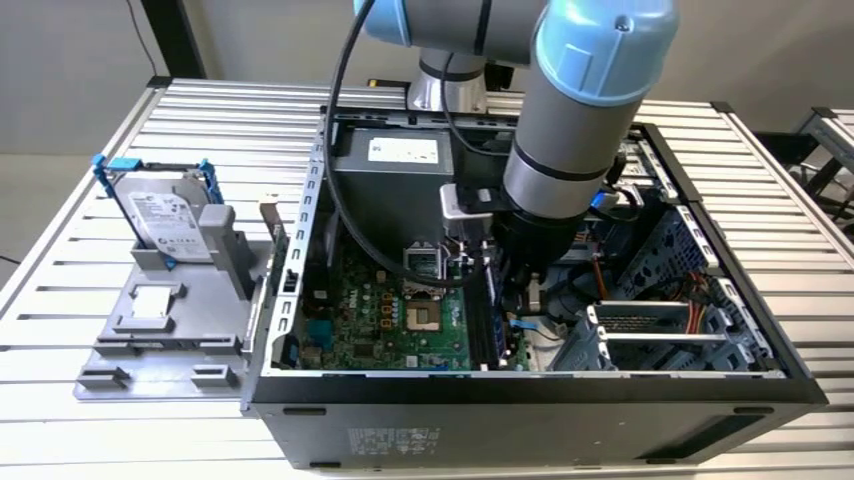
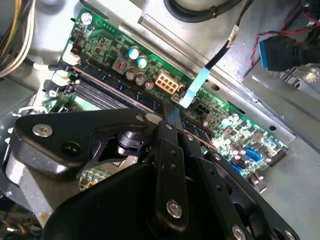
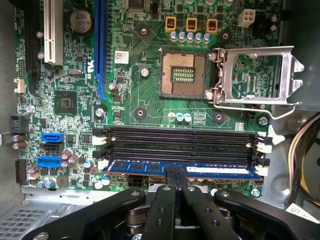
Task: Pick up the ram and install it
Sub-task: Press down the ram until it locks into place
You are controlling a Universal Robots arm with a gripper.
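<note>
Black fingers (image 3: 175,179) are clenched on the ram (image 3: 184,169), which sits edge-on in the motherboard's (image 3: 145,90) nearest slot. Pick-up looks done; seating appears close, though whether the latches (image 3: 263,161) have closed is unclear.

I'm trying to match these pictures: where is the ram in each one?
Exterior view: the ram inside the case, under the arm.
First wrist view: blue strip beside the black slots.
Second wrist view: thin edge along the green board.
Shared landmark: the end effector pinching it.
</note>
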